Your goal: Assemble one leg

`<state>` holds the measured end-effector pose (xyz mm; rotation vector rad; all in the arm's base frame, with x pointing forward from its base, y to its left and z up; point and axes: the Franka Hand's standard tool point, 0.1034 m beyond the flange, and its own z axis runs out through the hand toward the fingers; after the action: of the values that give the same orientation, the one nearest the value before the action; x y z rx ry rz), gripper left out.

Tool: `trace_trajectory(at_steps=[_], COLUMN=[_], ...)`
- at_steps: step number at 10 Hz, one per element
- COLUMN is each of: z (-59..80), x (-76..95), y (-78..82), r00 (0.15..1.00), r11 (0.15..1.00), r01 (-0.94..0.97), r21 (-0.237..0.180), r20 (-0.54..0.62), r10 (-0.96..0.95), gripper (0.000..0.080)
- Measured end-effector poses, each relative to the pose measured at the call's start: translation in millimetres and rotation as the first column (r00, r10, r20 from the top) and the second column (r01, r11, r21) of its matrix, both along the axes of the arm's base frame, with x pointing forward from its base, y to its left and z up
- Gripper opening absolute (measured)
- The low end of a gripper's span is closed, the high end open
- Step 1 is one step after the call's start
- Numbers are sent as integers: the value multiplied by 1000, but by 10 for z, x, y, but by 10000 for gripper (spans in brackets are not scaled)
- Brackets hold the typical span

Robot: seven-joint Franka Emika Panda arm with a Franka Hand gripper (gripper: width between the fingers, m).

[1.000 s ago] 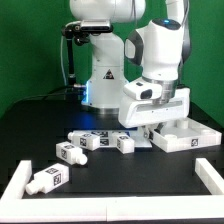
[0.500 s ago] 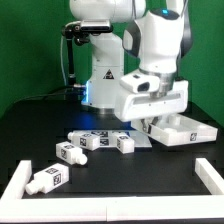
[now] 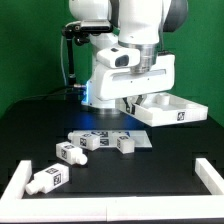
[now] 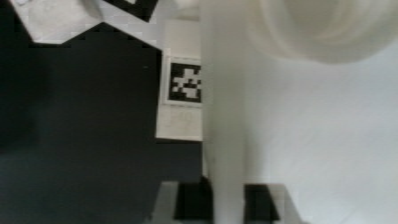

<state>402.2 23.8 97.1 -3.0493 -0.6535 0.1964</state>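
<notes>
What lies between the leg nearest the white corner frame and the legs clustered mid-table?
In the exterior view, a single leg lies between the corner leg and the clustered legs.

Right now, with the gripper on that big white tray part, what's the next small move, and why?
Probably carry the tray part, still held up, left and toward the camera. The gripper is shut on its rim, it looks tilted above the table, and no leg can be picked up until the gripper is free.
</notes>
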Motion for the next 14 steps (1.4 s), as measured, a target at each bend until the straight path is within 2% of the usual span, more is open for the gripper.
trace_trajectory(at_steps=[2, 3, 4, 6, 7, 11, 12, 13, 14], z=[3, 93, 210, 342, 373, 330, 312, 281, 246], x=[6, 101, 290, 557, 606, 575, 575, 670, 840], y=[-5, -46, -140, -313, -403, -401, -420, -456, -504], r00=[1000, 994, 980, 962, 960, 955, 929, 910, 896], r11=[1000, 994, 980, 963, 961, 956, 930, 912, 898], r01=[2, 111, 199, 270, 276, 294, 366, 410, 438], r21=[0, -8, -7, -5, 14, 4, -11, -22, -34], r20=[1, 2, 20, -47, -45, -52, -54, -57, -65], r10=[-2, -111, -199, -270, -275, -293, -366, -411, -440], gripper=[52, 52, 52, 52, 52, 52, 52, 52, 52])
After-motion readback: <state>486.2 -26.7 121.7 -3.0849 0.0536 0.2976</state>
